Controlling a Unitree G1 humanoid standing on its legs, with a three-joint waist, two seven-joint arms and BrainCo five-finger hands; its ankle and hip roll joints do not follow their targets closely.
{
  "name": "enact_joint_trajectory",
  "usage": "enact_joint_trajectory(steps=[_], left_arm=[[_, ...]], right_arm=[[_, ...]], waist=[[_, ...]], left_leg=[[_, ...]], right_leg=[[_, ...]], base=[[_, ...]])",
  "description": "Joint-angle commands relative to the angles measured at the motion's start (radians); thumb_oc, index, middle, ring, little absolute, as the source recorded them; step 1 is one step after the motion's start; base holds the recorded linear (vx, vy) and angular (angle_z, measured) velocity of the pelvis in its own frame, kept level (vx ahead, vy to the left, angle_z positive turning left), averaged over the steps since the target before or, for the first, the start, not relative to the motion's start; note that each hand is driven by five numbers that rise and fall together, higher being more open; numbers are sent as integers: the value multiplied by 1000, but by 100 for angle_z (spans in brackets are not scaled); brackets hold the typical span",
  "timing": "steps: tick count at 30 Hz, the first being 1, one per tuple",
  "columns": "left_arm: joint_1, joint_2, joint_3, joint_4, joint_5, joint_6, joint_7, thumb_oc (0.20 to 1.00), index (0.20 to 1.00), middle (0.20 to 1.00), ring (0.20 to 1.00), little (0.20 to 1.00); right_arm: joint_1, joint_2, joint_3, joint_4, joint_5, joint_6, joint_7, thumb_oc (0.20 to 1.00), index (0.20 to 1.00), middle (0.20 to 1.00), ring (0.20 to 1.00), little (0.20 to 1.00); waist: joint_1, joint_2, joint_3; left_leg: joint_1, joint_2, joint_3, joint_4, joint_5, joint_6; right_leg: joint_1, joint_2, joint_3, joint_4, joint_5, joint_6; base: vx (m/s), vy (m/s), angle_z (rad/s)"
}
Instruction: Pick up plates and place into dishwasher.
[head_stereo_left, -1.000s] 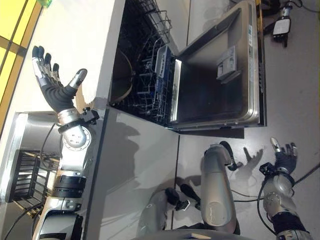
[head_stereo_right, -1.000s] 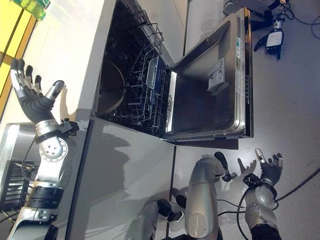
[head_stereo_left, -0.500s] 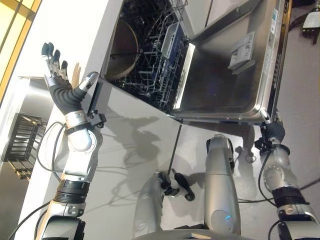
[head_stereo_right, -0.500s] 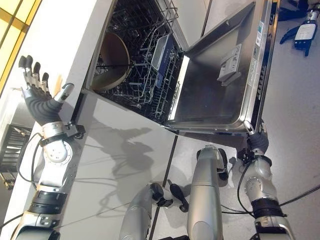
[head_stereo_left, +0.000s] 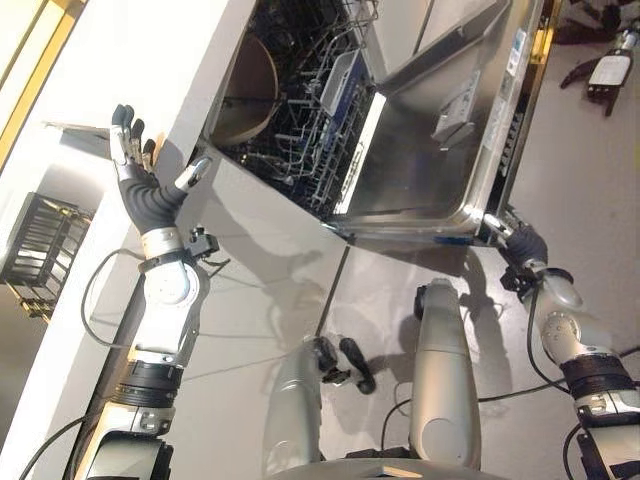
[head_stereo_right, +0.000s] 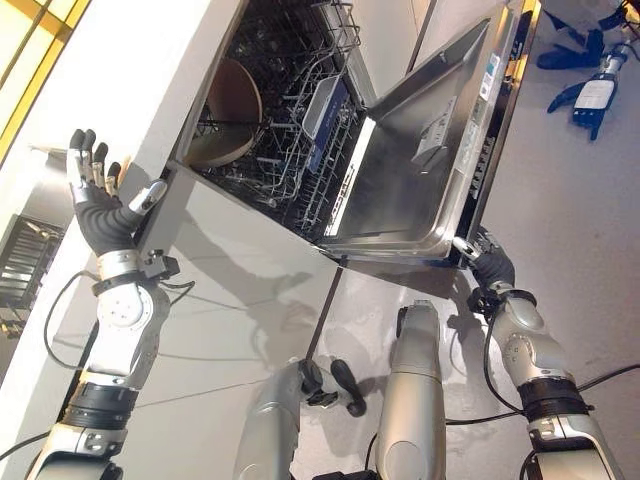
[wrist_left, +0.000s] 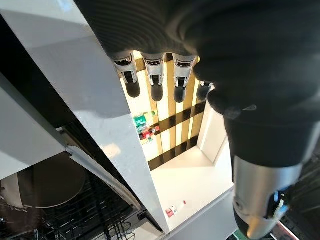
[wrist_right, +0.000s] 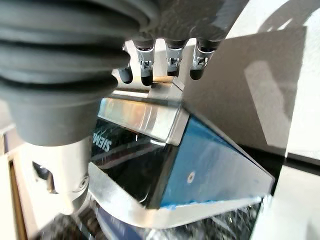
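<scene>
The dishwasher (head_stereo_right: 330, 130) stands open, its door (head_stereo_right: 420, 170) hinged down toward the floor. One plate (head_stereo_right: 225, 110), a brown round dish, already sits on edge in the rack (head_stereo_right: 300, 130) at 10 o'clock of the door. No other plate is visible on the counter (head_stereo_right: 110, 70) or in either hand.

The left hand (head_stereo_right: 100, 205) is raised at 9 o'clock of the eye view, beside the counter edge. Its fingers are straight and spread, the thumb apart. It holds nothing.

The right hand (head_stereo_right: 480, 262) is at the door's free corner, at 4 o'clock of the eye view. In the right wrist view its fingertips (wrist_right: 145, 75) are beside the door's handle, beyond the steel rim, with the thumb below. Whether they clamp the rim or not cannot be told.

Handling judgement: a plate of this kind is likely stiff, moderately heavy, smooth and breakable. Take hold at the rim, thumb on one face and fingers on the other. Lower it on edge between the rack tines. Avoid knocking it against the wire or the plate already loaded.
</scene>
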Motion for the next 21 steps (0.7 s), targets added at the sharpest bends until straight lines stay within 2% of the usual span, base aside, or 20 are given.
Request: enact_joint_trajectory(steps=[1, 6, 10, 12, 17, 21], left_arm=[[-48, 31, 43, -9, -33, -15, -4, 1000, 1000, 1000, 1000, 1000], [-59, 42, 36, 6, -46, -14, -14, 1000, 1000, 1000, 1000, 1000], [-63, 54, 38, 16, -56, -5, -20, 1000, 1000, 1000, 1000, 1000], [-56, 63, 43, 21, -54, 1, -32, 1000, 1000, 1000, 1000, 1000], [-40, 91, 52, 23, -38, 5, -71, 1000, 1000, 1000, 1000, 1000], [-10, 90, 59, 24, -32, 1, -110, 1000, 1000, 1000, 1000, 1000]], right_arm=[[-254, 89, 99, -262, 8, -85, 203, 1000, 1000, 1000, 1000, 1000], [-269, 126, 119, -287, -13, -105, 201, 1000, 1000, 1000, 1000, 1000], [-267, 152, 123, -289, -18, -131, 203, 1000, 1000, 1000, 1000, 1000], [-238, 175, 120, -291, -23, -158, 206, 1000, 1000, 1000, 1000, 1000], [-169, 215, 116, -307, -14, -219, 189, 1000, 1000, 1000, 1000, 1000], [-116, 234, 112, -312, -11, -252, 185, 1000, 1000, 1000, 1000, 1000]], waist=[[39, -7, 47], [72, -43, 23], [108, -83, -16], [133, -120, -48], [189, -205, -132], [216, -241, -186]], left_leg=[[66, -27, 41, -49, 46, 12], [137, -36, 14, -129, 60, 17], [205, -47, -15, -216, 81, 26], [247, -45, -29, -260, 79, 26], [334, -46, -57, -416, 136, 25], [400, -51, -69, -505, 163, 20]], right_leg=[[100, -40, 57, -207, 136, 34], [190, -33, 28, -283, 163, 43], [284, -27, -9, -368, 193, 47], [351, -23, -41, -415, 197, 53], [494, -3, -123, -579, 257, 70], [591, 20, -170, -685, 285, 78]], base=[[26, -23, 42], [52, -34, 16], [98, -64, 29], [141, -171, 17], [130, -204, 31], [150, -154, 55]])
